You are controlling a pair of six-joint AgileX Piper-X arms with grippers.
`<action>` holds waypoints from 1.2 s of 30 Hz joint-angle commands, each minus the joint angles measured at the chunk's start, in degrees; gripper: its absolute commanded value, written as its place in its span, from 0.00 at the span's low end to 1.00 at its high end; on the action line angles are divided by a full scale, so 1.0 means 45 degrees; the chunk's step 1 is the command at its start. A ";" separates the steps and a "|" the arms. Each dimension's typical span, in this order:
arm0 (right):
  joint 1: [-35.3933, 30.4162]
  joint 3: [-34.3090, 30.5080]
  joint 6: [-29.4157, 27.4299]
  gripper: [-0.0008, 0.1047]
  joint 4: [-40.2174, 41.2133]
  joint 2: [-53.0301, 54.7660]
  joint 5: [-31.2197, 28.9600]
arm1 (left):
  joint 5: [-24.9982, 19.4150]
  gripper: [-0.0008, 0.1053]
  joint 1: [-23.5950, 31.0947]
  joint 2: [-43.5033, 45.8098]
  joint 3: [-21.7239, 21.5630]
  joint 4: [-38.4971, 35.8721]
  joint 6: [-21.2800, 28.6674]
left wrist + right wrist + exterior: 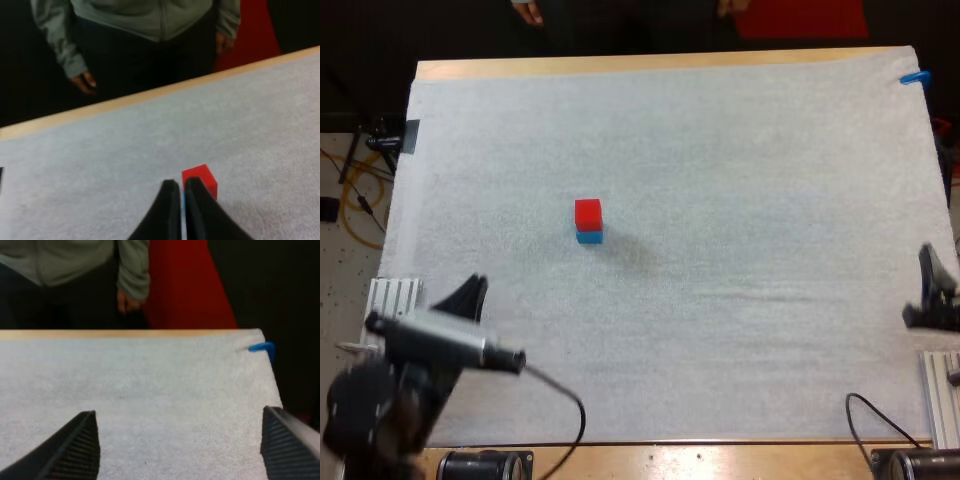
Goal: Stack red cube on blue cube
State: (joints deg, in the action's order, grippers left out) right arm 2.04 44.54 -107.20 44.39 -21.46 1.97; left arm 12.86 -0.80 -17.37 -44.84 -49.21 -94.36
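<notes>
Red cube (588, 212) on blue cube (589, 238).
Left gripper (181, 184) — closed, empty, 7 o'clock of cubes; right gripper (178, 412) — spread wide, 4 o'clock.

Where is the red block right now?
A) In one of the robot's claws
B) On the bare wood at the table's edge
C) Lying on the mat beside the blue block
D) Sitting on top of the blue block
D: in the high view the red cube rests directly on the blue cube, out in the middle of the mat.
</notes>
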 commanded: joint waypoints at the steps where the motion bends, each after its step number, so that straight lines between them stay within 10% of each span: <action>1: -0.0008 -0.0280 -0.0135 0.63 0.0111 0.0669 0.0088 | -0.0231 0.01 -0.0038 0.0680 -0.0080 -0.0348 -0.0017; 20: -0.0008 -0.2228 0.0142 0.63 0.1458 0.5449 0.0435 | -0.1550 0.01 0.0044 0.5788 0.0233 -0.4686 -0.0017; 36: -0.0008 -0.3703 -0.0235 0.63 0.2133 0.5422 0.1042 | -0.1844 0.01 0.0044 0.5803 0.3129 -0.2612 -0.0312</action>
State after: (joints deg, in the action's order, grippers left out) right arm 2.04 28.10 -107.30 53.78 0.61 6.17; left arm 5.48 -0.67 0.78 -31.63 -62.05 -95.22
